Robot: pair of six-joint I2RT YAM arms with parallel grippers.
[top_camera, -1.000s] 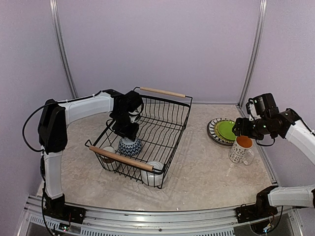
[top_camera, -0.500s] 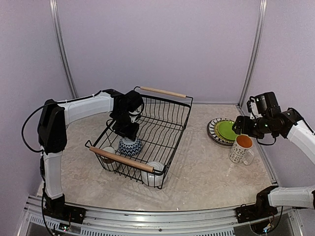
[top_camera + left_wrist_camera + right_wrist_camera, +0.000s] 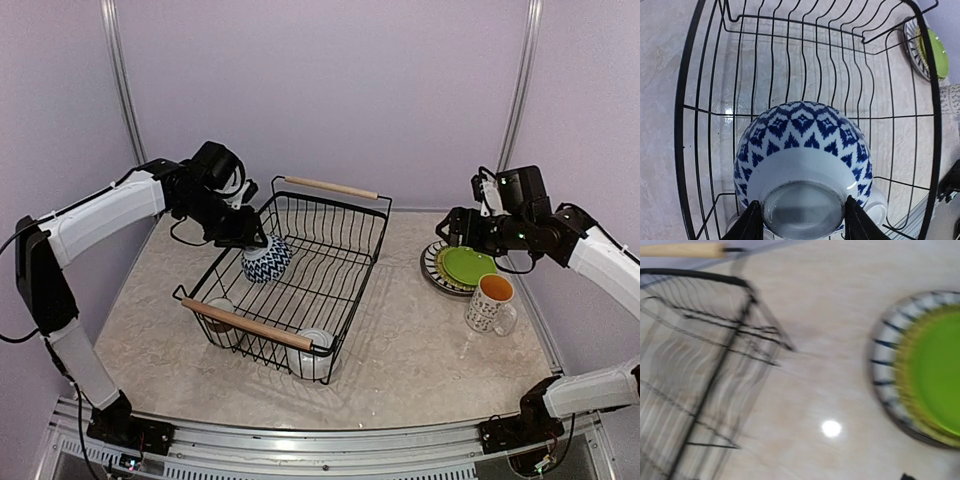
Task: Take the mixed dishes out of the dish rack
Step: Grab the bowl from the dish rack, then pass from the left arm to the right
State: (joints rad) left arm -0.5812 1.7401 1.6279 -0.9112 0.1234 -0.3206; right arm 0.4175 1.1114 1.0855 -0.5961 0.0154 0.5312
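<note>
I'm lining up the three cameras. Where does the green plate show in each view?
Top external: green plate at right, on the striped plate.
Left wrist: plate in the top right corner.
Right wrist: plate at the right edge, blurred.
Shared landmark: the rack, left of the plate in all three.

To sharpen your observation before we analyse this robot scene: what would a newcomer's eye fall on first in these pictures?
The blue-and-white patterned bowl, clamped in the left gripper over the left side of the black dish rack. Next, at the right, the lime green plate stacked on a striped plate, with an orange-lined mug beside them.
</note>
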